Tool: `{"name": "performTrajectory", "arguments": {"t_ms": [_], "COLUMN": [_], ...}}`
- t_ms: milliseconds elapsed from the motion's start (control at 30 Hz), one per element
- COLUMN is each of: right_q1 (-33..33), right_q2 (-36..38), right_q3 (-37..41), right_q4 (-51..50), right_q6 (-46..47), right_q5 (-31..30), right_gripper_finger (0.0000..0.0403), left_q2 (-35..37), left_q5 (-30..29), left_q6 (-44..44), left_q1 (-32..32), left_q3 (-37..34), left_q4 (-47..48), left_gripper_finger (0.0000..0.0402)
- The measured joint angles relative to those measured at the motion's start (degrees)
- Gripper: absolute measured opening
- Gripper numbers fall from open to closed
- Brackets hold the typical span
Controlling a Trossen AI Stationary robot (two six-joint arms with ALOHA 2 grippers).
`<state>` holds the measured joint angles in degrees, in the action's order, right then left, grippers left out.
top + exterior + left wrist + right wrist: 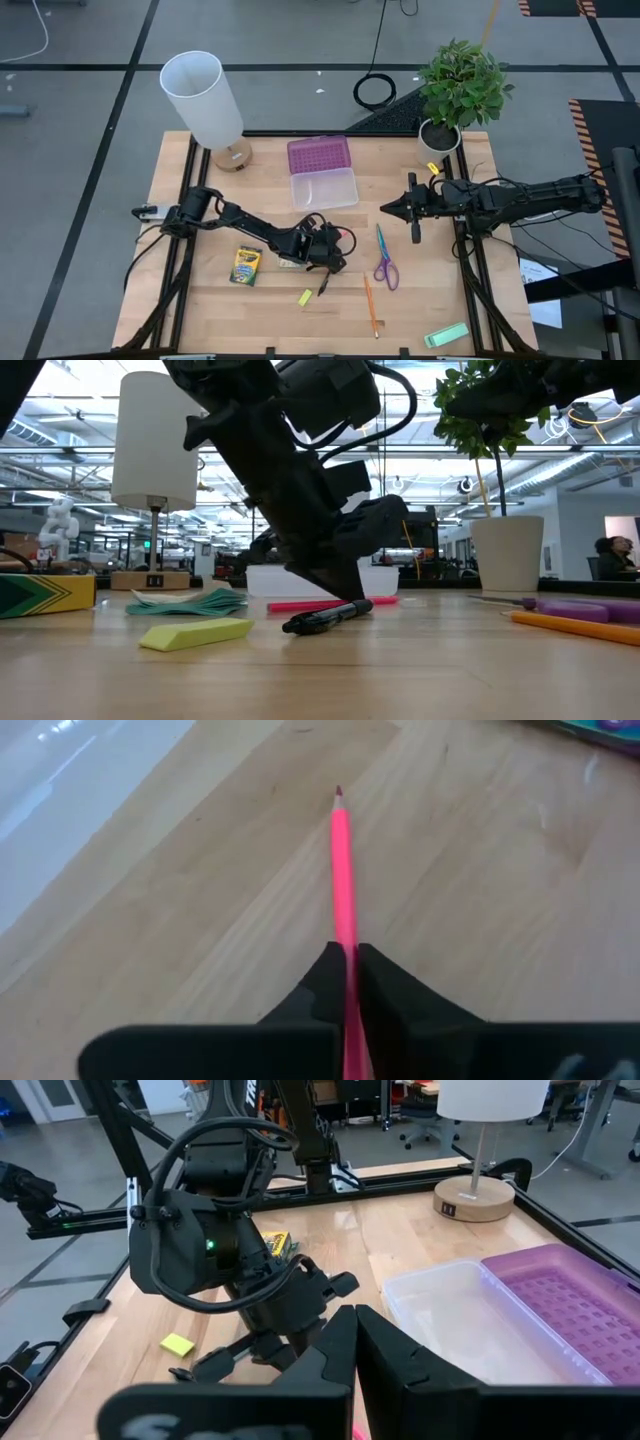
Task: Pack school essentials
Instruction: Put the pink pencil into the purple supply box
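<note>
My left gripper (327, 252) is low over the middle of the table, shut on a pink pencil (342, 860). The pencil's sharpened tip (338, 791) points to the right, past the clear tray (324, 188) of an open case with a purple lid (320, 155). A black pen (328, 617) lies on the table beside the gripper. Around it lie a crayon box (245, 265), a yellow block (305, 297), an orange pencil (371, 305), purple-handled scissors (385, 262) and a teal-edged packet (190, 603). My right gripper (388, 208) hovers shut right of the case, holding nothing. My left gripper pinches the pink pencil's shaft (349, 952) between its two fingers (392, 988), back from the tip. The fingers slant down toward the table and the pencil runs out ahead between them. In the low view the pencil (330, 603) lies about level, close to the tabletop; whether it touches the table I cannot tell.
A white lamp (205, 100) stands at the far left corner and a potted plant (460, 90) at the far right. A pale green flat block (446, 335) lies near the front right edge. Bare wood shows along the near left side.
</note>
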<state>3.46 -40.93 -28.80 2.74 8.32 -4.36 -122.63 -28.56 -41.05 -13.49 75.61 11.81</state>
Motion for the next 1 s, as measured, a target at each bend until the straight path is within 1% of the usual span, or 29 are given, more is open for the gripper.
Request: {"name": "performTrajectory", "arguments": {"t_ms": [133, 300, 500, 700, 1000], "right_q1": [0.00, 0.02, 0.02, 0.02, 0.02], "right_q2": [0.00, 0.01, 0.00, 0.01, -0.02], "right_q3": [0.00, 0.00, 0.00, 0.00, 0.00], "right_q4": [-0.04, -0.46, -1.46, -1.39, -2.77], "right_q6": [0.19, 0.24, 0.24, 0.26, 0.24], "right_q5": [0.00, 0.00, -0.02, -0.02, 0.02], "right_gripper_finger": [0.0000, 0.0000, 0.0000, 0.0000, 0.0000], "left_q2": [0.00, 0.74, 3.17, 4.49, 6.87], "left_q5": [0.06, 1.02, 1.69, 4.46, 5.53], "left_q6": [0.67, 2.60, 6.24, 10.07, 15.95], "left_q1": [0.08, 0.10, 0.13, 0.45, 1.19], "left_q3": [-0.02, -0.05, -0.17, -0.09, -0.07], "left_q4": [-0.23, 0.00, 0.26, 0.43, 0.82], "left_gripper_finger": [0.0024, 0.0018, 0.0022, 0.0025, 0.0026]}}
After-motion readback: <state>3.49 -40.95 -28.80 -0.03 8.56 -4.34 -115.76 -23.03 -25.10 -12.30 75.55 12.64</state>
